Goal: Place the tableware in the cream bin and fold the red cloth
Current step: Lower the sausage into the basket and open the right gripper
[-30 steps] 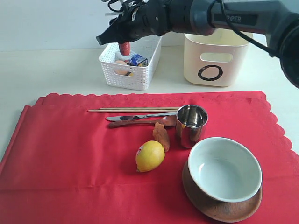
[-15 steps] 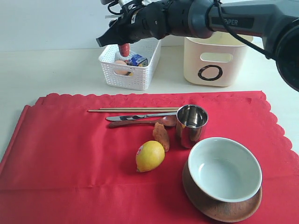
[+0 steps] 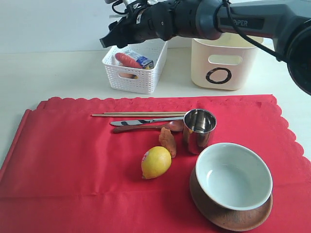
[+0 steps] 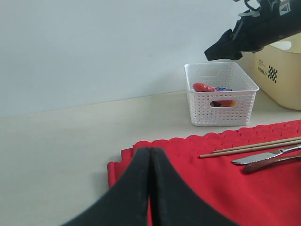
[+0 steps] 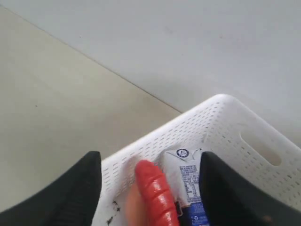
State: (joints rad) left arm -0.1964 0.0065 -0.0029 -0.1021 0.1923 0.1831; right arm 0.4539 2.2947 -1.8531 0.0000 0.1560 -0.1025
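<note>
The red cloth [image 3: 73, 160] lies spread on the table. On it stand a pale bowl [image 3: 233, 174] on a brown wooden plate [image 3: 228, 216] and a steel cup [image 3: 199, 128]. Chopsticks [image 3: 138, 114], a knife [image 3: 141, 121] and a dark spoon [image 3: 146, 127] lie beside the cup. The cream bin [image 3: 223, 60] stands behind the cloth. My right gripper [image 3: 109, 40] hangs open over the white basket [image 3: 133, 80], nothing between its fingers [image 5: 89, 188]. My left gripper [image 4: 149, 150] is shut and empty, well above the height of the table.
A red sausage [image 3: 129, 59] and a small carton [image 3: 145, 61] lie in the white basket. A lemon [image 3: 156, 162] and an orange-brown food piece [image 3: 167, 141] lie on the cloth near the cup. The right arm spans the back of the table above the basket and the bin.
The right gripper's jaws have opened. The red sausage that hung from them now lies in the white basket. The left gripper has not moved.
</note>
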